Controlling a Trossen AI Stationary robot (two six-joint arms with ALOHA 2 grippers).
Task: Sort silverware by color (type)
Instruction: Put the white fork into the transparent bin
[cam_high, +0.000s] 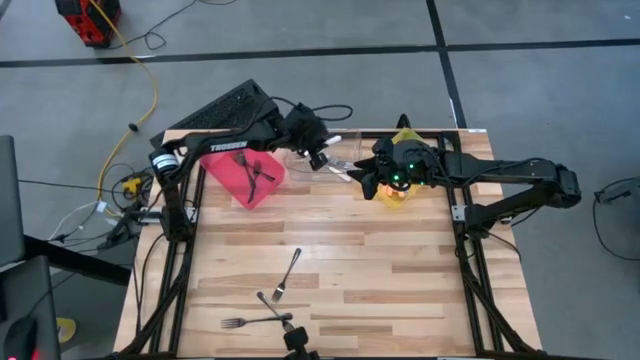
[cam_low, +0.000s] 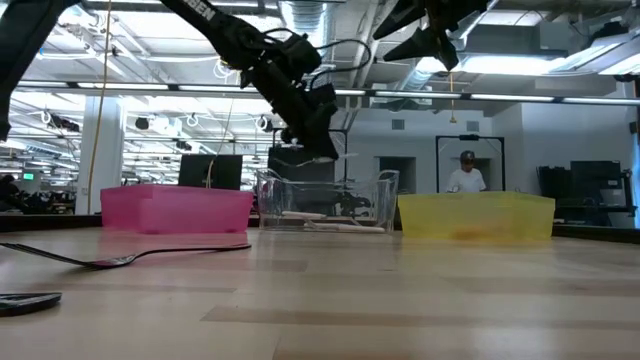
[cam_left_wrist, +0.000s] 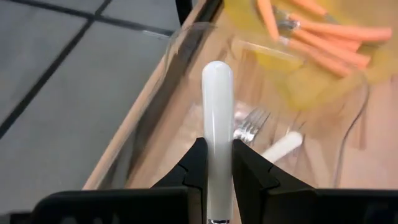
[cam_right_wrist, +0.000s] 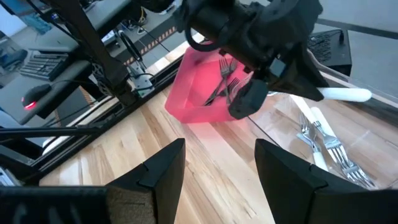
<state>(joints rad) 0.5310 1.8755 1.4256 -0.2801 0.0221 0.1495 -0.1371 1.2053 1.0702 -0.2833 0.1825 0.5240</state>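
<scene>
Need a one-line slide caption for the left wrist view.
Left gripper holds a white-handled fork above the clear bin; orange-handled forks lie beyond.

Grey floor (cam_high: 300, 25), bright ceiling lights (cam_low: 520, 65)

Both arms are matte black with black cables looped along the links. The left arm (cam_high: 215, 146) bears white "TROSSEN" lettering; the right arm (cam_high: 500, 172) shows small green lights at its wrist.

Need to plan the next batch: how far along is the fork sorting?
Well along. Black forks lie in the red bin, white-handled ones in the clear bin, orange ones in the yellow bin. The left pincer holds a white-handled fork over the clear bin. Three loose forks remain on the table.
</scene>
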